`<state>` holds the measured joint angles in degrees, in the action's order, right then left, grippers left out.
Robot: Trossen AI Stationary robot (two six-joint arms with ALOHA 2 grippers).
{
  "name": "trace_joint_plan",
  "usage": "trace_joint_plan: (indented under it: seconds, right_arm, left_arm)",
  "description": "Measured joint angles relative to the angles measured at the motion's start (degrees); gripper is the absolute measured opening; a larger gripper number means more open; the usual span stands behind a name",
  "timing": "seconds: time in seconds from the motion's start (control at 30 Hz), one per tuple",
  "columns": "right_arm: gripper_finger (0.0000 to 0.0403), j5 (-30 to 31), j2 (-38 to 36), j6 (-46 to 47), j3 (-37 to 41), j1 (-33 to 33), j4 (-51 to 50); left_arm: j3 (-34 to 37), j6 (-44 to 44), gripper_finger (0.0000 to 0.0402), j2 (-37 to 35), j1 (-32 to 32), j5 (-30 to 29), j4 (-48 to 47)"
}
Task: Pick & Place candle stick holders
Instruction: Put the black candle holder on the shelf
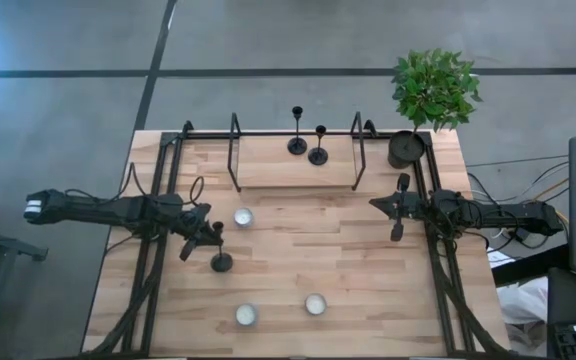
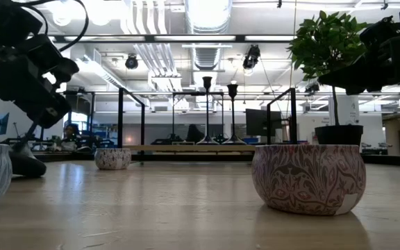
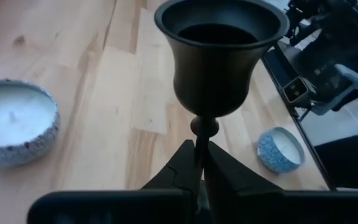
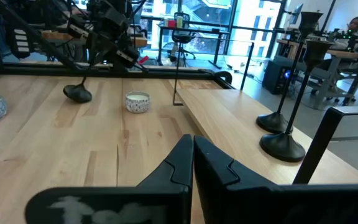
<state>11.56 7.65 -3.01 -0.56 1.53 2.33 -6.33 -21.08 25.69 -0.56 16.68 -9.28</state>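
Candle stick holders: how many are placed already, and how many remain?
Done: two black metal candle stick holders stand on the raised wooden shelf. In hand: the left pincer is shut on the third holder's stem, its base on the table. Left: carrying it to the shelf.

No readable text, label, brand, number or sign is found in any of the views. Only floral patterns are seen on the candle tins [image 2: 308,178], and the marks on the room's far walls are too small to be read.
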Motion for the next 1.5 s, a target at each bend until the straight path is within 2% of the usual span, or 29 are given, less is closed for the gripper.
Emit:
trace_joint_plan:
  seconds: [0.3, 0.5, 0.63, 0.8, 0.97, 1.3, 1.5]
  right_arm:
    - [0.0008, 0.01, -0.01, 0.0, 0.0, 0.0, 0.01]
    - [0.0008, -0.01, 0.02, 0.0, 0.0, 0.0, 0.01]
    - [0.0008, -0.01, 0.02, 0.0, 0.0, 0.0, 0.0]
    - [0.0008, -0.01, 0.02, 0.0, 0.0, -0.01, 0.0]
    - [0.0008, -0.01, 0.02, 0.0, 0.0, 0.0, 0.0]
    - [0.0008, 0.01, 0.0, 0.0, 0.0, 0.01, -0.01]
    - [0.0008, -0.01, 0.02, 0.0, 0.0, 0.0, 0.0]
  left_arm:
    - [-4.99, 3.22, 0.0017, 0.43, 0.06, -5.51, 2.78]
    - [-12.61, 6.07, 0.0017, 2.91, 0.06, -8.14, 2.37]
    - [-21.1, 10.6, 0.0017, 6.9, 0.04, -10.4, -4.45]
    - [-33.7, 18.56, 0.0017, 13.36, 0.0, -18.31, -13.39]
    - [-41.33, 23.9, 0.0017, 19.76, 0.45, -28.96, -13.29]
    - [-48.32, 20.35, 0.0017, 33.66, 2.1, -30.02, -6.98]
    - [-51.89, 13.58, 0.0017, 38.9, 2.1, -39.79, -2.39]
